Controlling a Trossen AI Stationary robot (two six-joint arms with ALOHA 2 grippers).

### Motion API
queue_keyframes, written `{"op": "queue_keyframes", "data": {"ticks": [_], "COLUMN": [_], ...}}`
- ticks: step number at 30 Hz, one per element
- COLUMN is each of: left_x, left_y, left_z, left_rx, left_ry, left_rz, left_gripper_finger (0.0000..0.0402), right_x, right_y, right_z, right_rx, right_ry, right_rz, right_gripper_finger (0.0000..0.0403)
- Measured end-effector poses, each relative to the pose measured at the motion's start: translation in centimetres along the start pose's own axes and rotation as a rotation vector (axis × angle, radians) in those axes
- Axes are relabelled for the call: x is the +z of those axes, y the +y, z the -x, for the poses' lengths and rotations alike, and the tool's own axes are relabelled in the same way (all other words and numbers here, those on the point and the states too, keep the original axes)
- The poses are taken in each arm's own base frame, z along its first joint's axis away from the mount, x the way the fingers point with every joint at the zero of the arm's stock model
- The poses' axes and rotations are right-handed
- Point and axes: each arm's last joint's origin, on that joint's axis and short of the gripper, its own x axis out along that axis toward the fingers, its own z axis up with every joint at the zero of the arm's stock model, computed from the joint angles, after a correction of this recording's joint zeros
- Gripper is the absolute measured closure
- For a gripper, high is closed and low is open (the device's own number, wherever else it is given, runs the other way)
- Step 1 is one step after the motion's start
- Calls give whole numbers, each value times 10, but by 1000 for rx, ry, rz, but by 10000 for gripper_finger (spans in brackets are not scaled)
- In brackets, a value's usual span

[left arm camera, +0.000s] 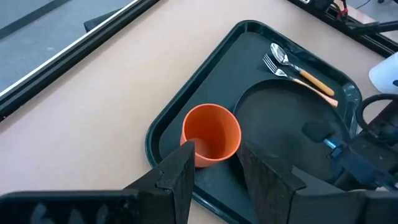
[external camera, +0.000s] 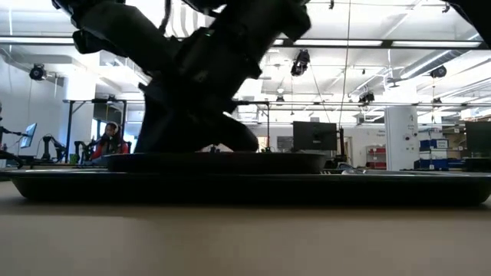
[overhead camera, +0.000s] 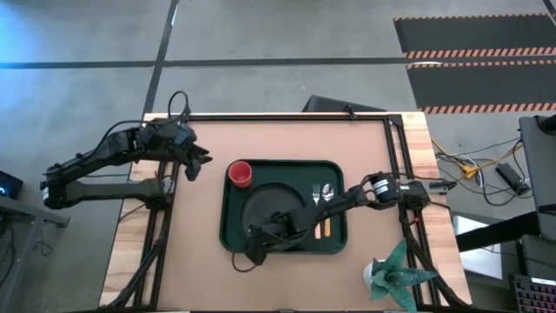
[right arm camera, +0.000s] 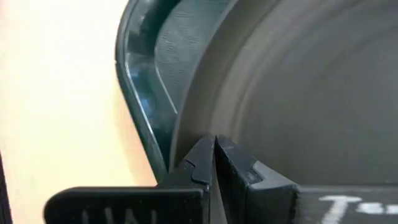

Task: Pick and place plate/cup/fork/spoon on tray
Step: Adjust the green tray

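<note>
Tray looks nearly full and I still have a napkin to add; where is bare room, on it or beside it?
The tray is crowded: cup in one corner, plate filling the middle with the right gripper at its rim, fork and spoon along the far side. Bare table lies on the cup's side of the tray.

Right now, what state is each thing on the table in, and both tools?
Tray: flat on the table, holding everything.
Plate: in the tray.
Cup: upright, in a tray corner.
Fork: lying beside the plate.
Spoon: lying next to the fork.
Right tool: shut on the plate's rim.
Left tool: open, clear of the tray.
</note>
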Motion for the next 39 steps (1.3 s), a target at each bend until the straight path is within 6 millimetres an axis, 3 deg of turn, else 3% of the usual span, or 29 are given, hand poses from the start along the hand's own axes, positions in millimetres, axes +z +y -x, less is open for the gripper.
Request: {"op": "queue_keyframes", "data": {"ticks": [6,10,15,22,33,39], "left_x": [-1,-2,-3,-5,-6,-5], "left_y": [0,0,1,1,1,1], "left_z": [2,4,6,10,10,8], "left_rx": [-3,-4,-6,-9,-9,-3], "left_ry": [-9,-15,-19,-32,-31,-26], "left_rz": [-1,-1,-2,-2,-1,2], "left_gripper_finger": [285,285,285,285,285,285], "right_x": [6,13,21,10,-5,-12], "right_y": [3,3,2,-28,-90,-125], "right_z": [15,45,83,121,171,181], "right_rx": [-139,-310,-398,-618,-638,-576], "right_ry": [76,102,122,206,68,-29], "right_rz": [60,89,102,38,-120,-196], "right_gripper_finger": [394,394,394,394,394,394]}}
